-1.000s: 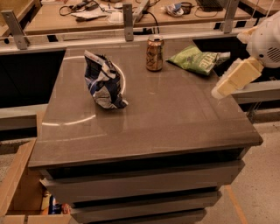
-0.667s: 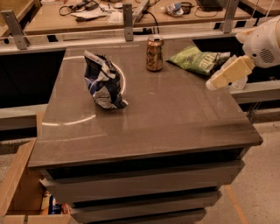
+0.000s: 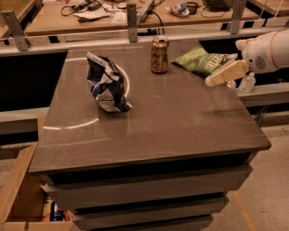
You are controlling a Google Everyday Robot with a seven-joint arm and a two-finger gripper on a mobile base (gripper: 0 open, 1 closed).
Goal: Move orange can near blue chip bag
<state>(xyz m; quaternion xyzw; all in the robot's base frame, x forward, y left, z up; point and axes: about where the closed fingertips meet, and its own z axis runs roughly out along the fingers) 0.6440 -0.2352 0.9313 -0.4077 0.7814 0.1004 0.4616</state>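
Note:
The orange can [image 3: 159, 54] stands upright at the far middle of the grey-brown table top [image 3: 171, 122]. The blue chip bag [image 3: 106, 84], dark blue and white and crumpled, stands left of it, nearer the camera, a can's height or more away. My gripper [image 3: 213, 80] comes in from the right edge on a white arm; its cream-coloured finger points left and down over the table's right side, to the right of the can and just in front of the green bag. It is well apart from the can.
A flat green chip bag [image 3: 201, 61] lies right of the can at the far right. A small clear bottle [image 3: 247, 83] stands off the table's right edge. A wooden bench with cables [image 3: 113, 13] runs behind. A cardboard box [image 3: 22, 194] sits on the floor at lower left.
The arm and gripper have moved left and slightly down, from beside the table's right edge to over its right side. The can and both bags have not moved.

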